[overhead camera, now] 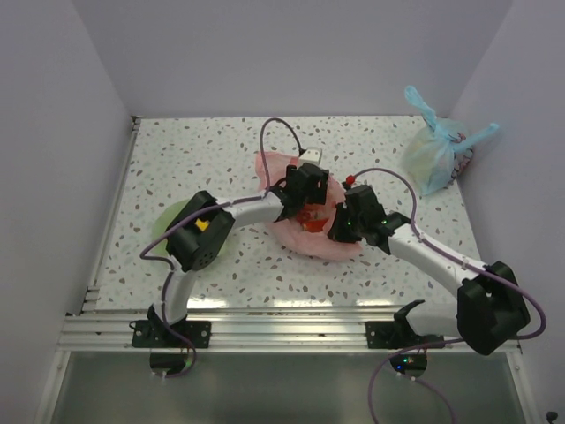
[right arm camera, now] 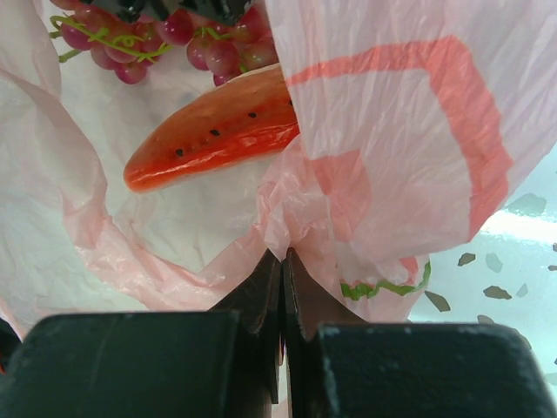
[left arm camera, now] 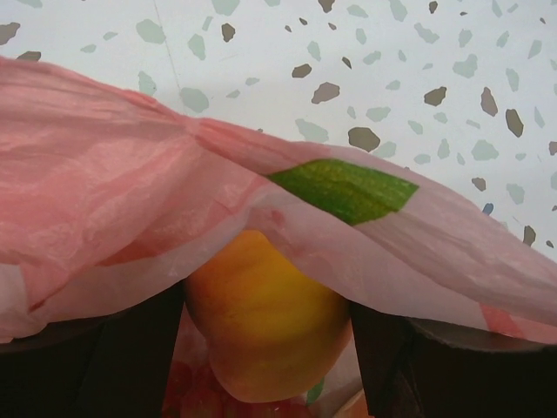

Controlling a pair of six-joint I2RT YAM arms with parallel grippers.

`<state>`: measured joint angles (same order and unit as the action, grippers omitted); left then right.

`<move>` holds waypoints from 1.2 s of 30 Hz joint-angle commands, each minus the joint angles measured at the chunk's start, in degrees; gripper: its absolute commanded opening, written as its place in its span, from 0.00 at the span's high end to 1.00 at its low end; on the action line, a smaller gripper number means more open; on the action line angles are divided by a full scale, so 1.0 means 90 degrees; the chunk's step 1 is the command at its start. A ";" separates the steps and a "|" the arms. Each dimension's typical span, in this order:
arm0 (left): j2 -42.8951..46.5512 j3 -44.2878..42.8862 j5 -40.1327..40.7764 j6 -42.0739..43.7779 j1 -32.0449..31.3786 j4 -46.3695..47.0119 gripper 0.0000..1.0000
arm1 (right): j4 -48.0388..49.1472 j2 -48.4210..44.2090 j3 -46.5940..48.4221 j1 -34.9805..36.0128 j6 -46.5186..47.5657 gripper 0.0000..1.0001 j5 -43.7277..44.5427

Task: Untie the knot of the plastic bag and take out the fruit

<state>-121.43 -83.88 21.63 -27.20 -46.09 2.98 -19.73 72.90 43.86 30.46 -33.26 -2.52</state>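
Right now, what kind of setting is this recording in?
Probably a lab test cell: plain white walls box in a speckled tabletop, with an aluminium rail carrying the arm bases.

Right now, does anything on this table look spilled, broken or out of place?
Nothing looks spilled or broken. The pink bag lies open and crumpled mid-table, its fruit still inside. The right gripper pinches its rim; the left gripper straddles a yellow-orange fruit. A knotted blue bag sits apart.

The bag (right arm camera: 392, 131) is translucent pink with red prints and a green leaf mark. Inside show a red, black-seeded watermelon slice (right arm camera: 209, 139), dark red grapes (right arm camera: 209, 43) and a yellow-orange fruit (left arm camera: 261, 322). The counter (left arm camera: 392, 78) is white, speckled grey-green and brown.
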 commanded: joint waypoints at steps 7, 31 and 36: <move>0.0814 0.0335 -0.0244 -0.0064 0.0033 -0.0224 0.53 | 0.0083 -0.0034 0.0244 0.0024 0.0062 1.00 0.0046; 0.4719 0.1350 -0.1163 -0.0168 0.0891 -0.3161 0.64 | -0.0337 -0.0181 0.0430 0.0034 0.0179 1.00 0.0925; 0.5639 0.2013 -0.0597 -0.0590 0.1554 -0.3943 0.61 | -0.0338 -0.0239 0.0362 0.0024 0.0248 1.00 0.1003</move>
<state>-74.70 -68.47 12.23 -28.21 -34.72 -24.58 -22.50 72.62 46.04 30.48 -32.23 4.43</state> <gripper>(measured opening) 0.751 0.011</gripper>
